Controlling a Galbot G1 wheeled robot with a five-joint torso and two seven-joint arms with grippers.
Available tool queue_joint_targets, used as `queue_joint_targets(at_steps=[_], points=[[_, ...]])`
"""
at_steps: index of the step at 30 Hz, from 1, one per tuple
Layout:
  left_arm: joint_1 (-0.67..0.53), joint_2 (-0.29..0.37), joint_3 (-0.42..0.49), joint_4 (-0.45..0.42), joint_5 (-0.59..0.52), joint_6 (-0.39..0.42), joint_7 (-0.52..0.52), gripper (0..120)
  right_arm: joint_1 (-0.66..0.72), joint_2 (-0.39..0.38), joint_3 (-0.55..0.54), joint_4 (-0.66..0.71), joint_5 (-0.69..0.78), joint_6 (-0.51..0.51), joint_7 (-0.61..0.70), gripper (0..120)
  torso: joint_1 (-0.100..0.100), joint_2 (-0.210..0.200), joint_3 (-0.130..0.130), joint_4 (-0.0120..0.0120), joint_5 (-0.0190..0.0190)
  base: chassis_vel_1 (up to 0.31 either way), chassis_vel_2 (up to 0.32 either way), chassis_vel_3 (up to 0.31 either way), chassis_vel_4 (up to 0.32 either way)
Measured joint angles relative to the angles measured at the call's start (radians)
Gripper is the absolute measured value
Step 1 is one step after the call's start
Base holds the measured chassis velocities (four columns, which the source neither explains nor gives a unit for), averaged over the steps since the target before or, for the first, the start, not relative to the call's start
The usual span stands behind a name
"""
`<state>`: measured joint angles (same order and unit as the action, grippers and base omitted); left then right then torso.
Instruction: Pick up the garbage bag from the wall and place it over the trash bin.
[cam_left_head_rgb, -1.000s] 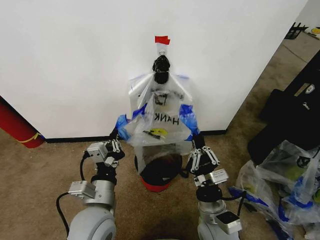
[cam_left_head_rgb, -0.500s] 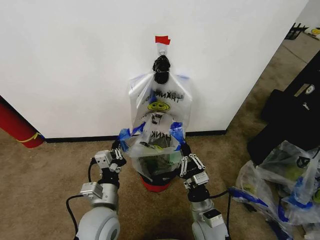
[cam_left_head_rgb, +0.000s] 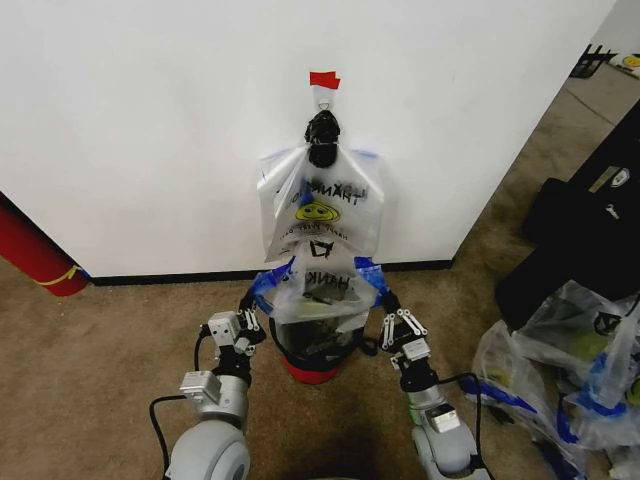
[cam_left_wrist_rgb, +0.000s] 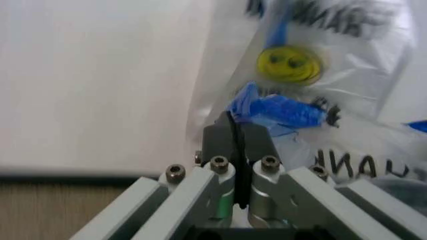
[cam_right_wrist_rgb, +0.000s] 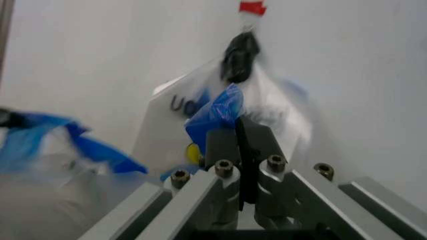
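White wall (cam_left_head_rgb: 150, 130) and brown carpet (cam_left_head_rgb: 90, 350) are filling my forward view, with a red tape strip (cam_left_head_rgb: 324, 79) above the small hook (cam_left_head_rgb: 322, 96) and a second smiley bag (cam_left_head_rgb: 320, 205) hanging there from a black knot. I am holding the garbage bag (cam_left_head_rgb: 318, 290) stretched open between both arms, just in front of the black baseboard and directly above the trash bin (cam_left_head_rgb: 312, 358), whose red body is peeking out beneath the plastic. My left gripper (cam_left_head_rgb: 250, 303) is clamped on the blue band at one side of the bag's mouth; the wrist camera is showing its pads (cam_left_wrist_rgb: 227, 142) pressed together on bunched blue plastic. My right gripper (cam_left_head_rgb: 384, 301) is pinching the opposite blue band likewise. I judge this to be the placing step: the bag is off the wall and its mouth is spread over the bin. Next I am needing an even descent, keeping both sides apart so the mouth passes around the black rim.
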<state>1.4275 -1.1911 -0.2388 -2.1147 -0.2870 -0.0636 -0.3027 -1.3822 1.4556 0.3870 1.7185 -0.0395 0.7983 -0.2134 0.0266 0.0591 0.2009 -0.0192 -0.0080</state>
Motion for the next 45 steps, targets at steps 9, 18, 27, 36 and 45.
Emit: queue_joint_targets(at_steps=[9, 18, 27, 36, 45], points=[[-0.084, 0.124, -0.028, 0.060, 0.066, -0.067, 0.239, 0, 0.001, -0.062, -0.023, 0.030, 0.054, -0.083, -0.097, 0, 0.000, 0.000, 0.000, -0.0002, 0.0000, 0.000, 0.000, 0.000, 0.000], [-0.026, 0.164, -0.007, 0.066, 0.118, -0.075, 0.275, 0, -0.005, -0.139, 0.012, 0.011, 0.129, -0.085, -0.246, 0, 0.000, 0.000, 0.000, 0.0000, 0.0000, 0.000, 0.000, 0.000, 0.000], [0.072, 0.177, -0.008, 0.067, 0.228, -0.062, 0.176, 0, -0.043, -0.238, 0.012, -0.078, 0.313, -0.082, -0.312, 0, 0.000, 0.000, 0.000, 0.0000, 0.0002, 0.000, 0.000, 0.000, 0.000], [0.163, 0.203, -0.015, 0.058, 0.306, -0.053, 0.098, 0, -0.115, -0.288, -0.026, -0.102, 0.349, -0.046, -0.303, 0, 0.000, 0.000, 0.000, -0.0001, 0.0001, 0.000, 0.000, 0.000, 0.000], [0.192, 0.206, -0.016, 0.116, 0.404, -0.078, 0.093, 0, -0.110, -0.265, -0.025, -0.206, 0.347, 0.021, -0.261, 0, 0.000, 0.000, 0.000, 0.0000, -0.0001, 0.000, 0.000, 0.000, 0.000]])
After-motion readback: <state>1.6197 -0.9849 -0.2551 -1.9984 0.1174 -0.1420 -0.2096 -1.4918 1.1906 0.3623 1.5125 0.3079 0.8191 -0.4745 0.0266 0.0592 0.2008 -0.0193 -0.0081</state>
